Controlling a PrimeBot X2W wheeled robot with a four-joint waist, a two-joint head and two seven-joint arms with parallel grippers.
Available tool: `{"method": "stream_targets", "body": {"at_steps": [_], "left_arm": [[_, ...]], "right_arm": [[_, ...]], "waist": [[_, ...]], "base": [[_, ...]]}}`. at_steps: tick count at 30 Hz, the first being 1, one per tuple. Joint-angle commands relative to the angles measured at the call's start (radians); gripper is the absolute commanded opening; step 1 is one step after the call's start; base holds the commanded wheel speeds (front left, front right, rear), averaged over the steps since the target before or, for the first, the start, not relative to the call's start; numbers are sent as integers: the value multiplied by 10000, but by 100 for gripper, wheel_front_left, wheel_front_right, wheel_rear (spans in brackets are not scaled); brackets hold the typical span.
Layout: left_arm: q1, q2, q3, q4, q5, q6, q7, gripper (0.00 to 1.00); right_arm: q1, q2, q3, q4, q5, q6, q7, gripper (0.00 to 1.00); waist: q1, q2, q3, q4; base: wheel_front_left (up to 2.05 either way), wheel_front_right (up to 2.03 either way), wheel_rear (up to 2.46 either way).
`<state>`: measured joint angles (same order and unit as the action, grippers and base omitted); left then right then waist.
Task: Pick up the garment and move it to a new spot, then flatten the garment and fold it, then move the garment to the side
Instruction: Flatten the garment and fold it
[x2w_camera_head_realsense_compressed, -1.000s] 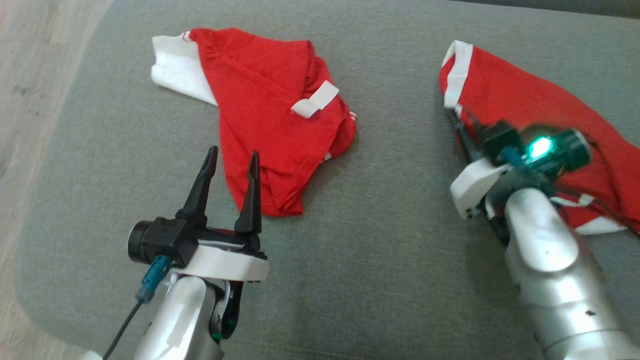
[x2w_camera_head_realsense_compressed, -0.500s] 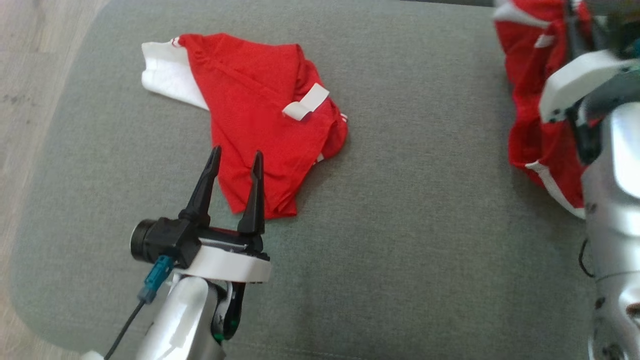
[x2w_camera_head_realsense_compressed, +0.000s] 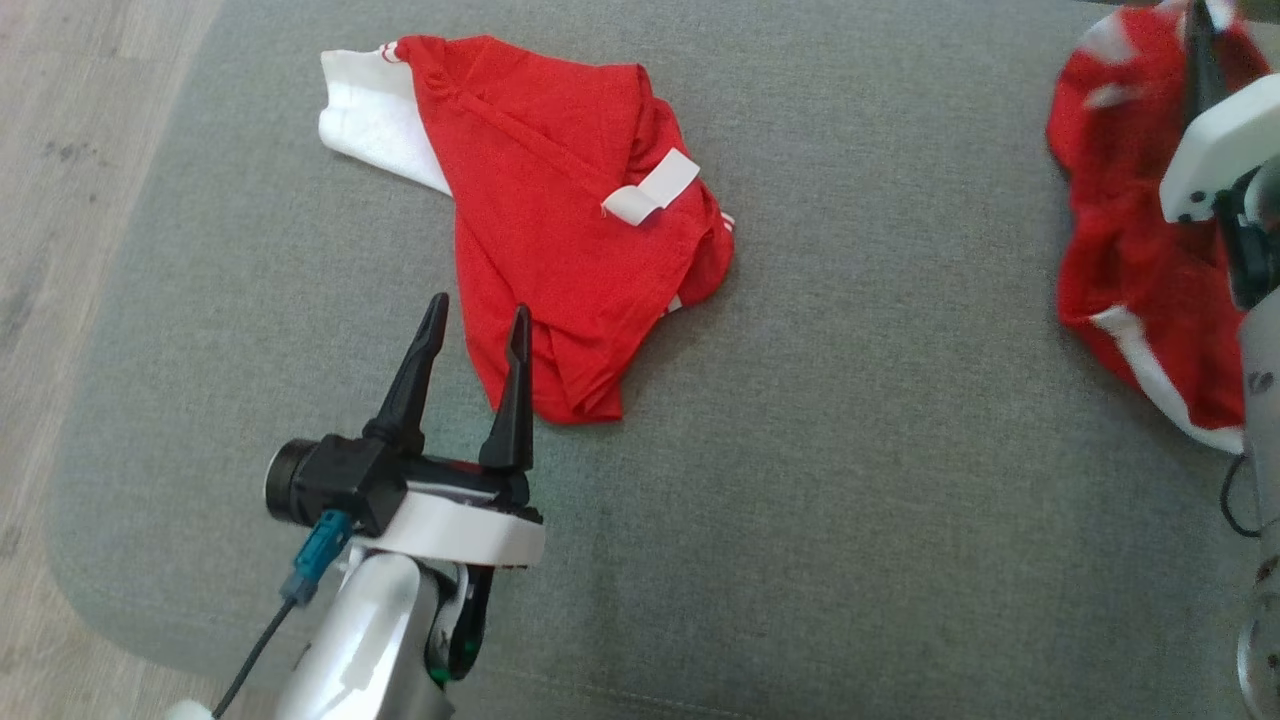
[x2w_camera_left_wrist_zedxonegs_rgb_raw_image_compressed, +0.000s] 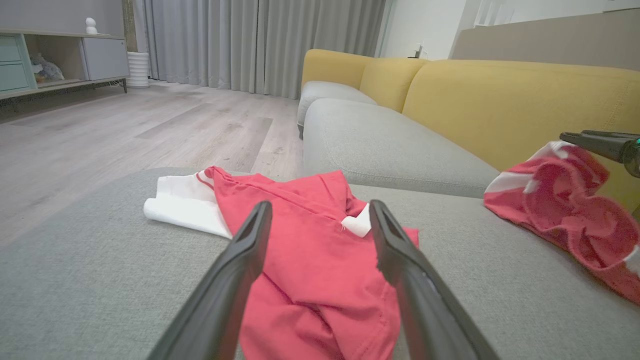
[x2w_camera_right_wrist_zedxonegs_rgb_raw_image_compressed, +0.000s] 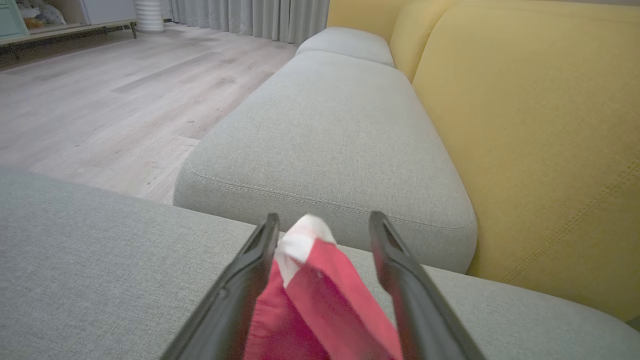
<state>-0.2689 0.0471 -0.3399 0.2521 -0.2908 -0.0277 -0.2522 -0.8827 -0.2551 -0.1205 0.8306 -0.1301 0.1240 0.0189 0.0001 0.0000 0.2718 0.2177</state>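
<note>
At the right end of the grey sofa cushion (x2w_camera_head_realsense_compressed: 850, 450), close to the yellow backrest (x2w_camera_right_wrist_zedxonegs_rgb_raw_image_compressed: 525, 125), the bunched red garment (x2w_camera_head_realsense_compressed: 1120, 250) is seen in a loose heap. It is blurred in the head view, so it cannot be told whether it rests wholly on the cushion. The right end effector (x2w_camera_right_wrist_zedxonegs_rgb_raw_image_compressed: 325, 216) is shown with its fingers apart; a red-and-white fold of the garment stands between them, touching one finger but pinched by neither. The left end effector (x2w_camera_head_realsense_compressed: 478, 305) is held with its fingers spread wide and gripping nothing, pointing at the near hem of a second red garment (x2w_camera_head_realsense_compressed: 560, 220). That garment lies roughly folded nearer the cushion's left side, well apart from the heap.

The main risk is judged to be a snag: if the right arm is drawn away while the fold leans on a finger, the cloth could be dragged along and the chosen spot lost. A second risk is posed by the heap itself: corners may be hard to find, and a flattening pull could be taken on a doubled layer. Little room is left beside the backrest for spreading, and part of the garment is cut off by the head view's edge, so a grasp could be misplaced. The second garment could be disturbed should the left fingers be lowered.
</note>
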Motion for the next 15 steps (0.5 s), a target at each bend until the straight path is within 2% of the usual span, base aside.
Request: {"method": "stream_targets", "body": {"at_steps": [1,9,15], "left_arm": [[-420,32,282,-291,22,-40,-95,100],[-315,32,387,-226,116,-16,-95,100],[-183,32,514,-241,167,-18,-95,100]], "right_arm": [[-366,18,87,-272,-39,67,-120,100],[31,776,260,-7,-377,67,-1294,100],[871,1630,631,-590,-185,67,-2297,100]], "waist": [[-1,0,-14,-7],[-1,0,-441,-411],[-1,0,-938,-912]], "base": [[0,0,0],[0,0,0],[0,0,0]]}}
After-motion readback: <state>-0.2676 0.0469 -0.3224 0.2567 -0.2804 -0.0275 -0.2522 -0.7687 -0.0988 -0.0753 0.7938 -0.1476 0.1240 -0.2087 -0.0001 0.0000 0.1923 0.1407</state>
